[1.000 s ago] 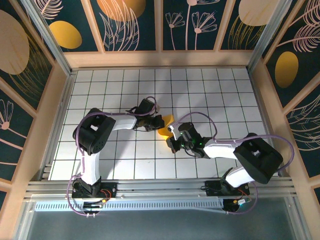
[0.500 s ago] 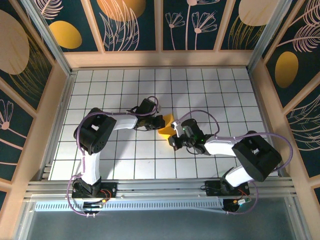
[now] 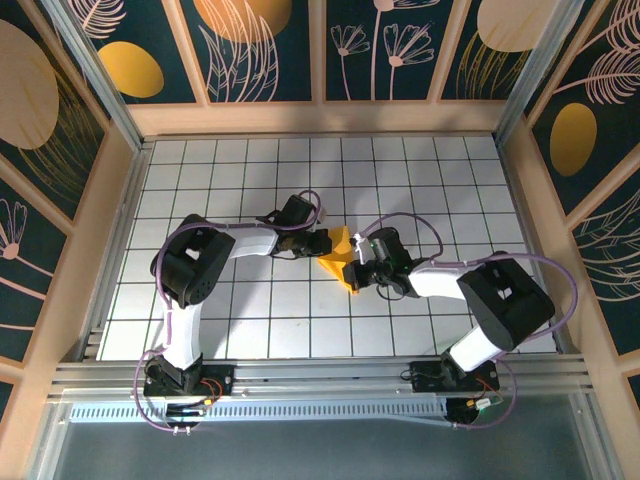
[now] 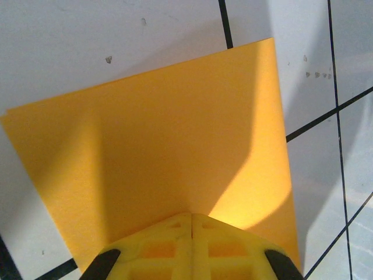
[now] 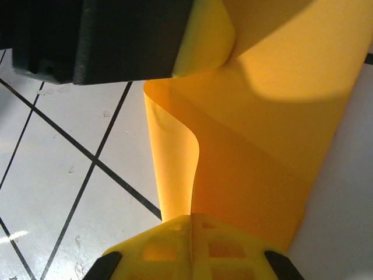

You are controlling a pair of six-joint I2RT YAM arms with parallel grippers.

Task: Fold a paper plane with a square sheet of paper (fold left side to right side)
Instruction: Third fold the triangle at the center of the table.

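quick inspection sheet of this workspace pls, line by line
surface: white grid table, a few small specks
job's things: square sheet of paper, orange-yellow, lying between the two grippers, one side curled up off the table; not yet a plane
clutter: nothing seen
grippers: left gripper shut, tips pressing on the sheet; right gripper shut on the sheet's lifted edge
cables: purple cables loop along both arms, no snag visible
surroundings: wooden frame, dark floral panels with golden ovals, metal rail at the near edge
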